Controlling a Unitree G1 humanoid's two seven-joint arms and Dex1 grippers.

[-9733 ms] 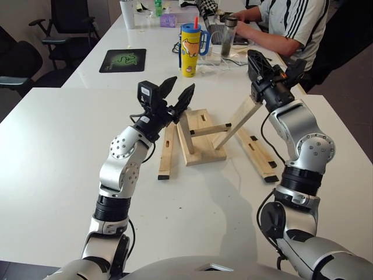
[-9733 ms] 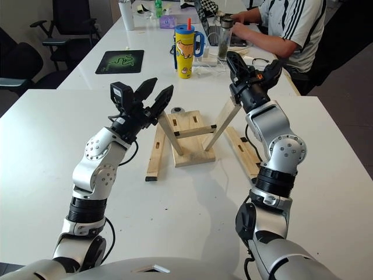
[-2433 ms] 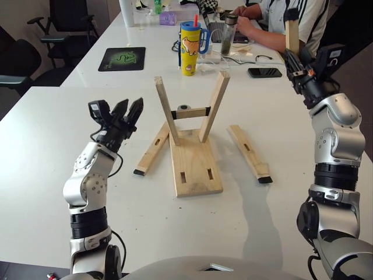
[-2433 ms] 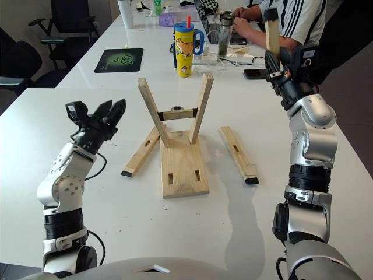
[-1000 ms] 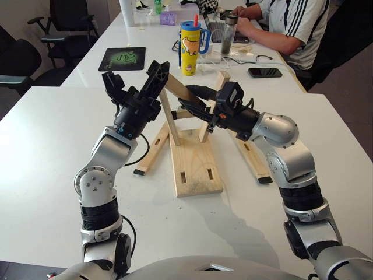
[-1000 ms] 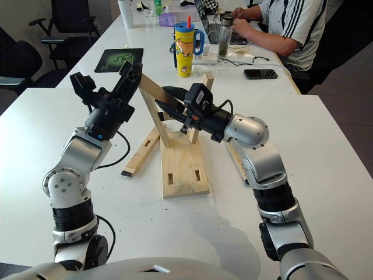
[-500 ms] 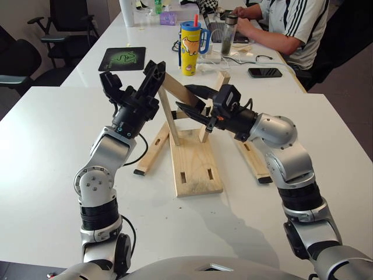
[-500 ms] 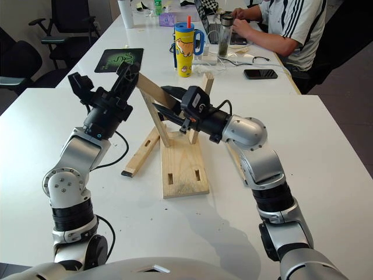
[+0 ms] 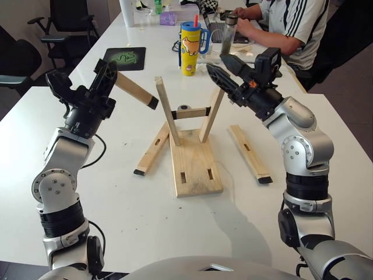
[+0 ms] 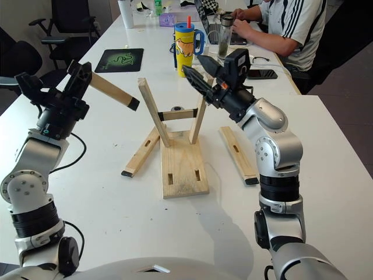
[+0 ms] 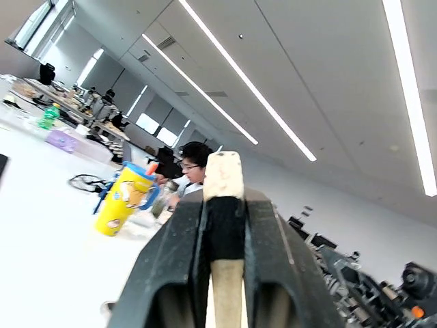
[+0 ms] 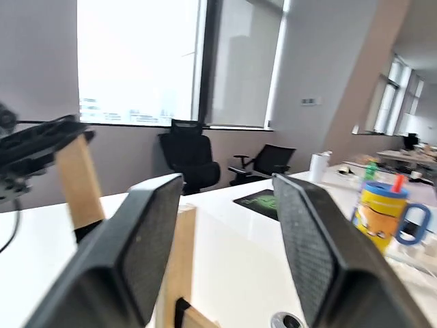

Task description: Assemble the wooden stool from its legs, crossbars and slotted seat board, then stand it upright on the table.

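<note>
Wooden crossbar (image 9: 135,90) clamped in left gripper (image 9: 109,72), swung toward left edge of tabletop (image 9: 128,204); right gripper (image 9: 215,62) spread apart, pulled back from half-built stool (image 9: 195,164).

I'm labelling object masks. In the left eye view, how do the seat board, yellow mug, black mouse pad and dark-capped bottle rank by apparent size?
1. seat board, largest
2. yellow mug and black mouse pad, about alike, so not ranked
3. dark-capped bottle, smallest
All three stand farther back than the board.

Right pincer (image 12: 229,183) spread wide, stool leg (image 12: 181,260) behind, yellow mug (image 12: 382,219)
</note>
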